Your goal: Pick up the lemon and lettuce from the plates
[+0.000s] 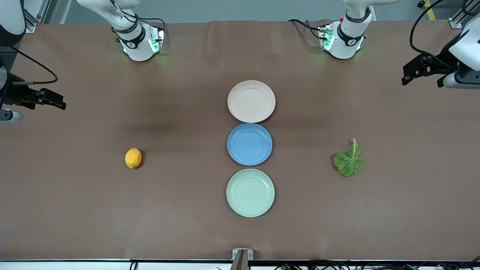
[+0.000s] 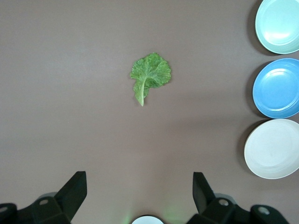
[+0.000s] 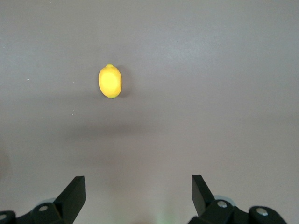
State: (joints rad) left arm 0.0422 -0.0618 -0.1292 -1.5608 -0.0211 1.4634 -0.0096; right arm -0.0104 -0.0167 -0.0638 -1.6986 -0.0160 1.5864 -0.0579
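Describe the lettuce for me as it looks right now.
The lettuce is one crinkled green leaf with a pale rib and stem, and looks fresh and whole. It lies flat on the bare brown table, toward the left arm's end, stem pointing toward the robots' bases. It is on no plate and nothing touches it.

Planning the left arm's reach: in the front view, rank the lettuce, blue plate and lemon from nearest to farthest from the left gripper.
From the left gripper, open at its end of the table:
1. lettuce, toward the left arm's end.
2. blue plate, mid-table.
3. lemon, toward the right arm's end.
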